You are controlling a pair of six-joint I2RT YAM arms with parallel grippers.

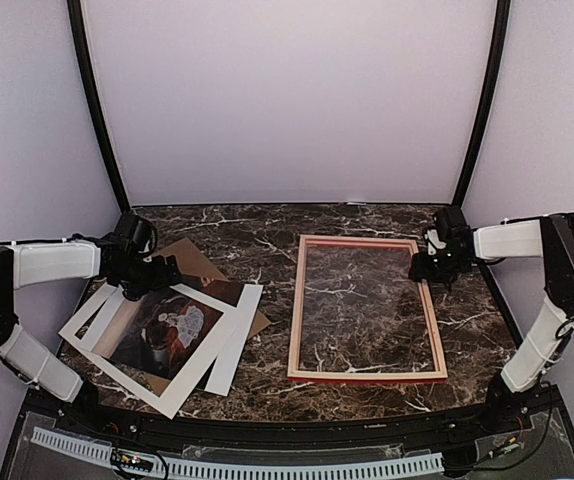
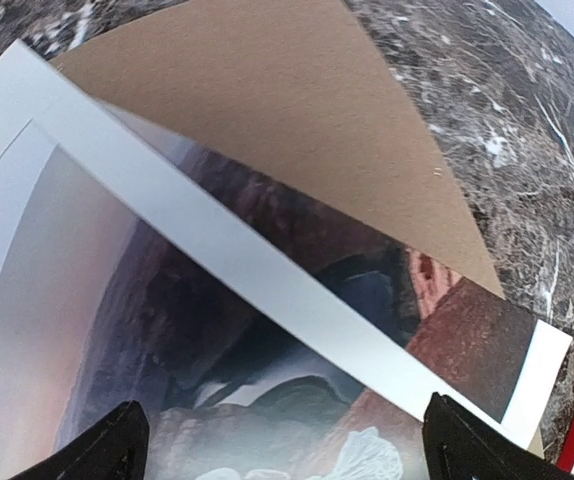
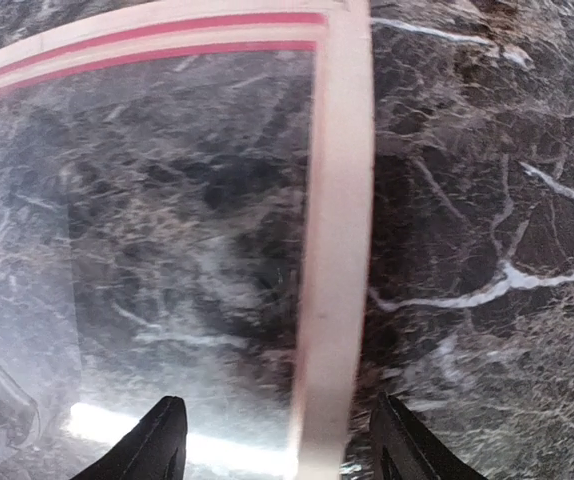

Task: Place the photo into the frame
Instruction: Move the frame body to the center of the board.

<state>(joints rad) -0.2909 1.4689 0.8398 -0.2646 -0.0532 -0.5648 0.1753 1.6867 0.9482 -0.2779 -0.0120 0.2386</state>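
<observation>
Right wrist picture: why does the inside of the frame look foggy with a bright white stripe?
Right wrist view: the frame seems to hold a clear pane that mirrors light, hence the haze and the glare streak at the bottom; its rail looks bowed by the wide lens. Top view: the frame looks sharp and straight.

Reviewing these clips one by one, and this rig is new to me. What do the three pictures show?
Two robot arms are bolted at the near edge of a marble table. The wide picture looks down from above and behind them; the other two come from a camera on each wrist, dark fingertips at the bottom. On the left, loosely piled, lie a brown backing board, the photo and a white mat across it. The left gripper hovers open above them. On the right lies the frame; the right gripper straddles its right rail, jaws open. Nothing is held.
</observation>
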